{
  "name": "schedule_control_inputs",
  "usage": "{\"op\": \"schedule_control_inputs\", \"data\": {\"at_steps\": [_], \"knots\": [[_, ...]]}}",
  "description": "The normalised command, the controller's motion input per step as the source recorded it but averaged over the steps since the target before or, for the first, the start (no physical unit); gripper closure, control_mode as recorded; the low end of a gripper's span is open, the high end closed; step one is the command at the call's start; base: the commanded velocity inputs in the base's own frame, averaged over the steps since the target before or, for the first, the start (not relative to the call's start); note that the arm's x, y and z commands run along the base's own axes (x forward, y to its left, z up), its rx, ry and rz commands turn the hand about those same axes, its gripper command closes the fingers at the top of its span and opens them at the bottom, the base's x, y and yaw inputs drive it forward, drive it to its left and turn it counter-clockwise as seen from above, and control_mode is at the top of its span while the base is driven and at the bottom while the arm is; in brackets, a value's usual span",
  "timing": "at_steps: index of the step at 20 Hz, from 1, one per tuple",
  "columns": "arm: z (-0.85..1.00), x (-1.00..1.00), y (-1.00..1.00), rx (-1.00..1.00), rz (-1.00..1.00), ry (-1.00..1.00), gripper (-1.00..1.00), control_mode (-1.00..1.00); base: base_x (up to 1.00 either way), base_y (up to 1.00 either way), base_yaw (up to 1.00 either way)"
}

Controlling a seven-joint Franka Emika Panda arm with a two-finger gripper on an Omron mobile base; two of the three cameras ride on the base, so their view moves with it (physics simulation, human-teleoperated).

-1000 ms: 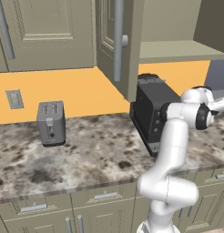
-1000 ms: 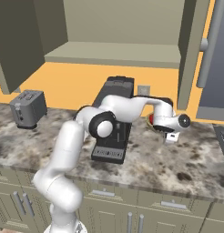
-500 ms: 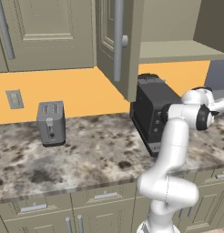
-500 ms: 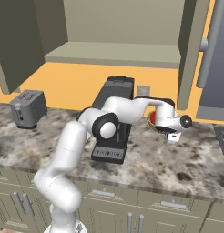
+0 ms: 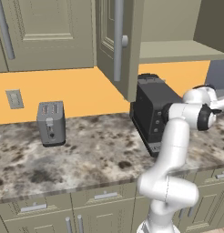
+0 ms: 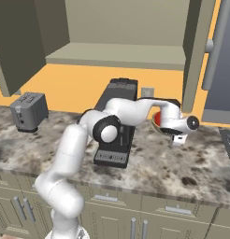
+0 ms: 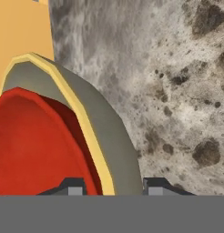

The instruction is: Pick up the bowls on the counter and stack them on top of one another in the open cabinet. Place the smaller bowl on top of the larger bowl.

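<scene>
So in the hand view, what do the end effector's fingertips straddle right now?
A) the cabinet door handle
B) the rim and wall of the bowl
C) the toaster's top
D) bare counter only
B: in the hand view the two fingertips sit either side of the tan-rimmed bowl wall, with the red inside to one side and the counter to the other.

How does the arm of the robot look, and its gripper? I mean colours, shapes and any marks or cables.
The arm is glossy white, made of thick rounded tube segments, with dark grey round caps at the joints. The white hand ends in the gripper, whose two small fingertips are dark grey with lighter grey square pads. I see no cables, and no markings that I can make out.
</scene>
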Motion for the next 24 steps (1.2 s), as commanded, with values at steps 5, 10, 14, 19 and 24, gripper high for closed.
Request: {"op": "schedule_control_inputs", "data": {"at_steps": [5, 10, 14, 19, 24], "knots": [[0.35, -0.15, 0.00, 0.01, 0.00, 0.00, 1.00, -1.00, 0.00, 0.00, 0.00], [0.32, -0.22, 0.00, 0.00, 0.00, 0.00, 1.00, -1.00, 0.00, 0.00, 0.00], [0.26, -0.28, 0.03, 0.00, 0.00, 0.00, 1.00, -1.00, 0.00, 0.00, 0.00], [0.21, -0.37, 0.06, 0.00, 0.01, 0.00, 1.00, -1.00, 0.00, 0.00, 0.00], [0.07, -0.43, 0.14, 0.00, 0.02, 0.00, 1.00, -1.00, 0.00, 0.00, 0.00]]}}
